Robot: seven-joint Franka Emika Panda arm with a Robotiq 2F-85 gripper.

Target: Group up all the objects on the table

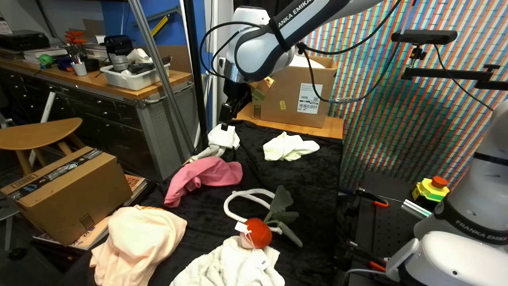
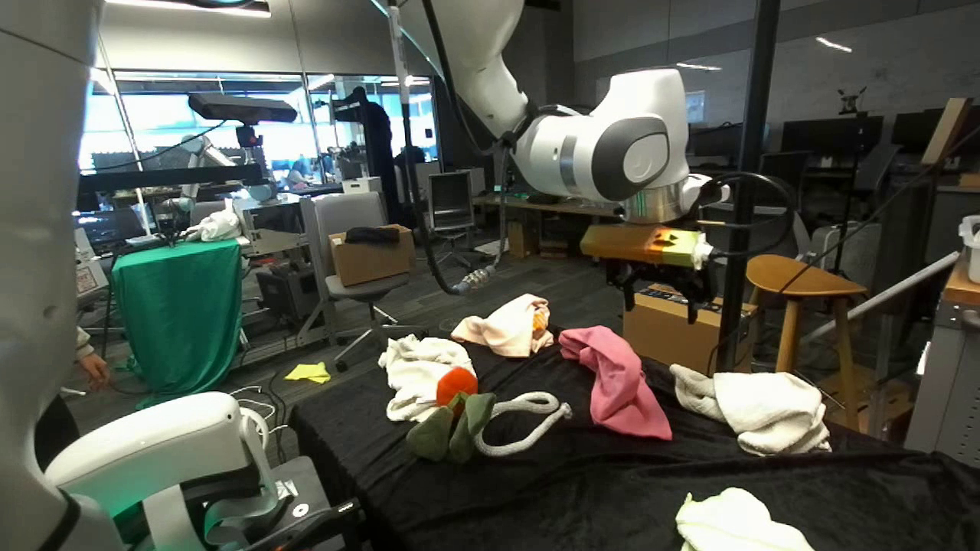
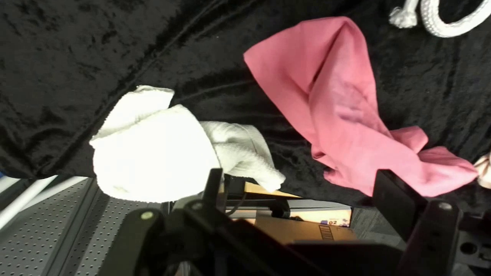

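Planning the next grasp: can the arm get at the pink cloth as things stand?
Likely yes: the gripper is open and empty, and the pink cloth lies uncovered in both exterior views. The gripper would probably just have to shift over and lower.

On the table (image 3: 215, 50), a towel (image 3: 157, 153) lies left of a cloth (image 3: 345, 111) in the wrist view.

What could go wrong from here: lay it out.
The white towel next to the pink cloth reaches the edge of the black cover; a nudge from the open gripper might send it off. The looped rope could snag and drag the leafy orange toy beside it. The cover's folds might get pinched with a cloth.
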